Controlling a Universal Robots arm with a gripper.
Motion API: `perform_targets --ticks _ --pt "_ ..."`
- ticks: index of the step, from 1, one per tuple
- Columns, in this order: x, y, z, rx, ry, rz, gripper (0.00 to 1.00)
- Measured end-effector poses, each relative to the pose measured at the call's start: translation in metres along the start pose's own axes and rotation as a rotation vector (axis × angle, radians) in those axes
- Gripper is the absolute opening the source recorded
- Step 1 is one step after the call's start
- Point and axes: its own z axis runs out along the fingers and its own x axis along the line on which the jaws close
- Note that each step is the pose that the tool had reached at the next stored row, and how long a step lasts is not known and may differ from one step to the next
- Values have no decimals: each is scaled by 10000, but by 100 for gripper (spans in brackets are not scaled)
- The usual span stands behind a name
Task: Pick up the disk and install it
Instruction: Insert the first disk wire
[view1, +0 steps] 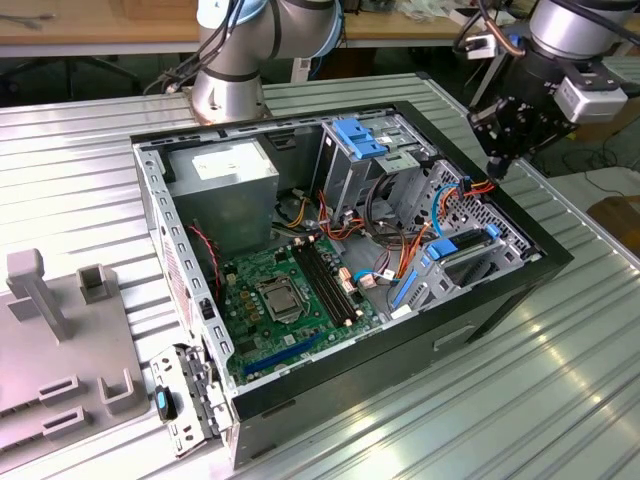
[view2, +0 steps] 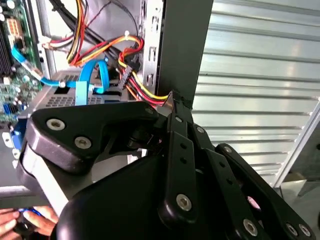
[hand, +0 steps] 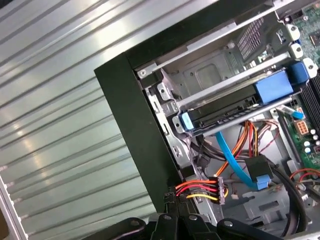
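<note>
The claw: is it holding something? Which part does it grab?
Not the disk. The claw has its tip at the red-yellow wires, apart from the disk. Whether it grips them cannot be told.

WORKSHOP: A ribbed, silver metal bench (view1: 90, 130) spans the exterior view, its long grooves catching glare toward the lower right of the frame. At centre an open black computer case (view1: 400, 365) lies flat on its side, set at an angle across the grooves. The grey base of the robot arm (view1: 228, 95) stands on the bench at upper centre, just behind the case. At lower left sits a flat grey fixture plate (view1: 40, 370) carrying upright grey blocks (view1: 35, 285). Between plate and case, a perforated metal bracket (view1: 185, 400) with a small blue tab sits at the case's lower-left corner, touching it. In both wrist views the grooved bench top (view2: 260, 75) (hand: 55, 110) runs right up beside the case's black wall.
</note>
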Motion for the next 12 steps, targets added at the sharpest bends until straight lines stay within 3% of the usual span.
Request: perform_targets --ticks 1,2,10,11,12 --pt "-1 -2 1 -210 88 -116 11" --pt "-2 -6 2 -328 138 -211 11" --pt "-4 -10 2 -325 138 -295 11" --pt "-4 -10 3 -325 138 -297 17" --pt "-4 -10 3 -328 139 -300 30"
